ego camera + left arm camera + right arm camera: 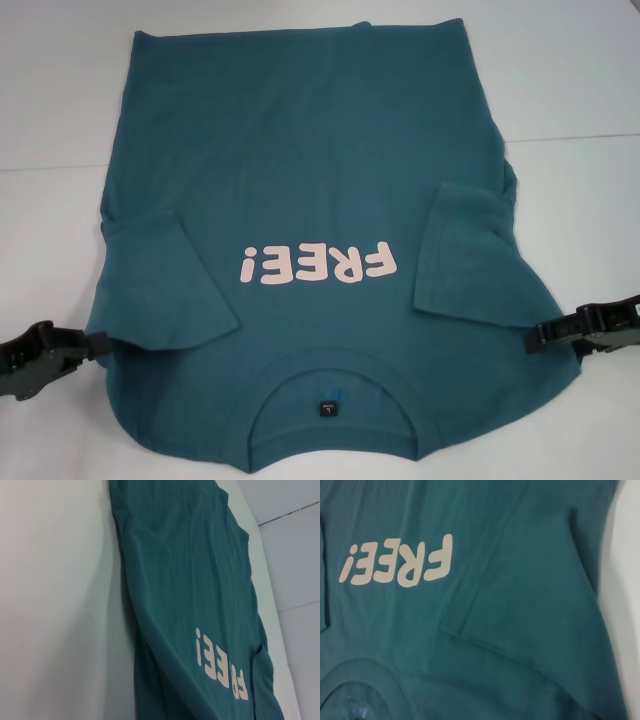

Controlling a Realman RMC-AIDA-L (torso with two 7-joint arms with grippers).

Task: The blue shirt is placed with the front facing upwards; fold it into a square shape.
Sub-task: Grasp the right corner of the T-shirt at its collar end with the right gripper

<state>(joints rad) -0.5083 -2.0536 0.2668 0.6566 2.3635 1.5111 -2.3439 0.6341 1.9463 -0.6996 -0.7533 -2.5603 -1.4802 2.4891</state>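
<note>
White table (60,120); blue shirt (310,170) face-up, sleeves folded in; left gripper (92,345), right gripper (532,334) at shoulder edges, left shut, right finger state unclear.

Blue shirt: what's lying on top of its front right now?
Both short sleeves, left and right, are folded inward onto the blue shirt beside the FREE! lettering. The fabric beneath them is hidden.

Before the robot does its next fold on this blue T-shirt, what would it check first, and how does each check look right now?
1. Blue shirt front up, lettering showing: ok.
2. Both sleeves folded inward onto the chest: ok.
3. Left gripper at the shirt's left shoulder edge: ok; grasp on cloth: cannot tell.
4. Right gripper at the right shoulder edge: ok; grasp: cannot tell.
5. Shirt wholly on the table: ok.
</note>
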